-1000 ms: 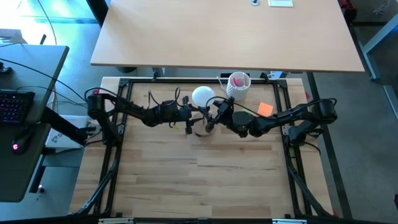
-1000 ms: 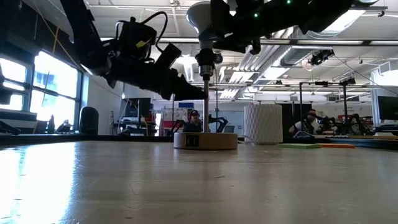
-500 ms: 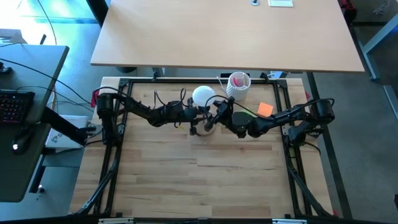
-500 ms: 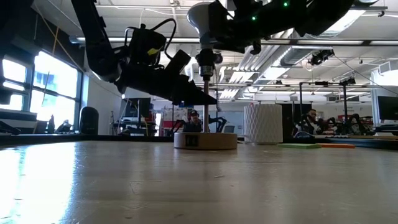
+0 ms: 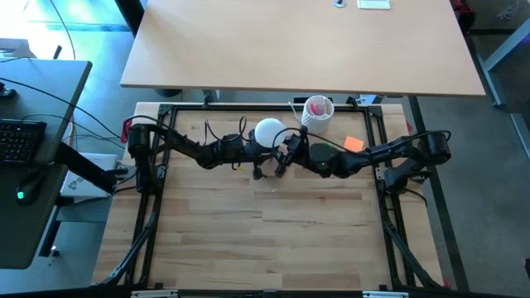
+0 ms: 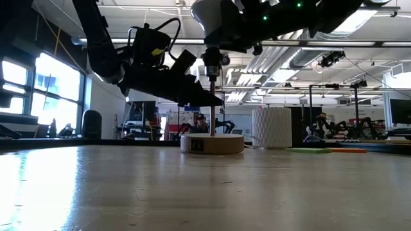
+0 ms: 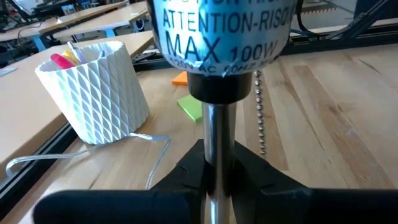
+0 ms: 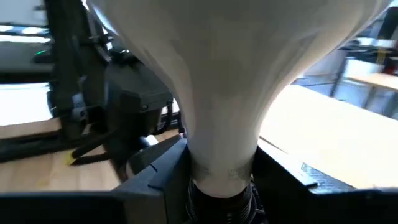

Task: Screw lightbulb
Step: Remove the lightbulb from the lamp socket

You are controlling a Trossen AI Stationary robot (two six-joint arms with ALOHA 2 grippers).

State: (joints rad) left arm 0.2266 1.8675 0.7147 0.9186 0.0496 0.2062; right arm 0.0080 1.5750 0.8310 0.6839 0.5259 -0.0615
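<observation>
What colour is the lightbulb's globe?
White, frosted; the lightbulb shows best in the right wrist view.

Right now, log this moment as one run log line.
task: screw lightbulb | left gripper: shut on lamp stem | right gripper: around lightbulb neck | bulb: seated above socket

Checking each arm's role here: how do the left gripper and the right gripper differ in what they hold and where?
The left gripper is shut on the lamp's thin metal stem, below the socket; the right gripper clamps the lightbulb at its narrow neck, higher up. The left gripper comes in from the table's left side, the right gripper from its right. Both meet at the lamp, above the wooden base.
</observation>
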